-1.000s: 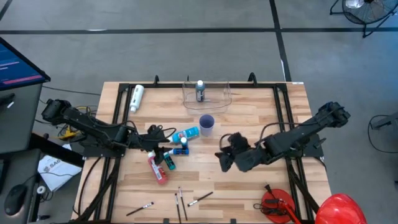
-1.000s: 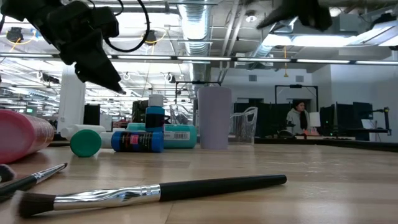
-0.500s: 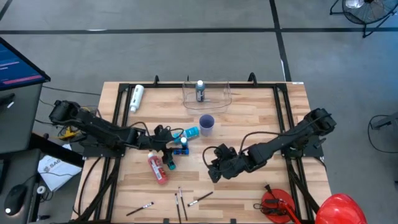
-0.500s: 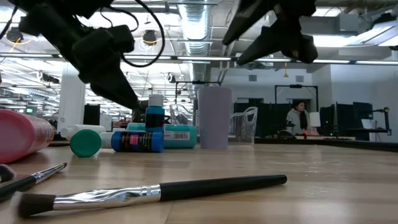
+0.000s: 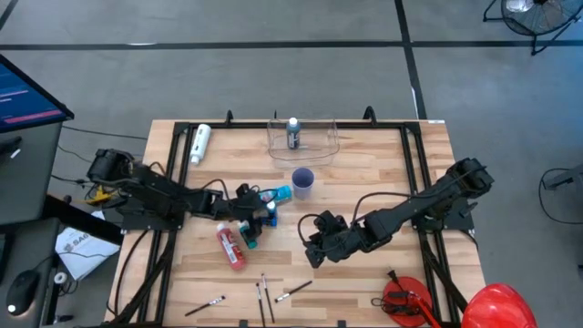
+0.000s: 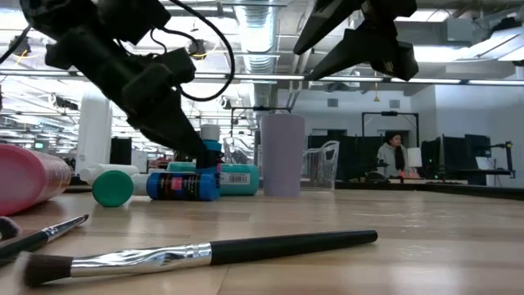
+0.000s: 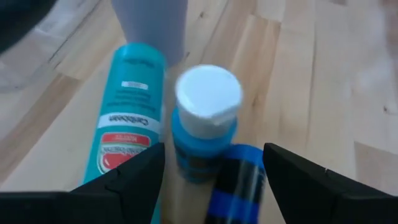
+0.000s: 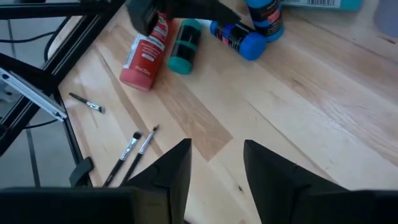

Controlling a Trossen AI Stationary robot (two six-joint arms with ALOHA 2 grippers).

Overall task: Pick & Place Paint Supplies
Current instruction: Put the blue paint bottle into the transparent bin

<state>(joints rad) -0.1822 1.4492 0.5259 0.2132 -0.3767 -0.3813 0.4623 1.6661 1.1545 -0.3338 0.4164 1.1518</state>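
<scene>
An upright small blue bottle with a white cap [image 7: 205, 121] stands by its base among the lying supplies in the middle of the table [image 5: 270, 208]. Next to it lie a teal tube [image 7: 127, 127] and a dark blue bottle [image 7: 235, 186]. My left gripper [image 7: 214, 171] is open and low, one finger on each side of the upright bottle, with a gap on both sides. A red bottle [image 8: 146, 53] and a teal-capped black bottle [image 8: 185, 45] lie nearer the left. Thin brushes [image 5: 264, 292] lie at the near edge. My right gripper [image 5: 314, 246] is open and hovers above bare wood.
A blue-purple cup [image 5: 303, 180] stands just beyond the bottles. The clear tub [image 5: 314, 146] at the far edge holds one bottle [image 5: 292, 133]. A white bottle [image 5: 200, 143] lies far left. Red gear [image 5: 405, 299] sits at the near right corner. A large brush [image 6: 205, 250] lies close to the low camera.
My left gripper has moved toward the table's right and down, until its fingers stand around the upright blue bottle. My right gripper moved toward the left and the near edge, then held still. The bottles have stayed in place.
</scene>
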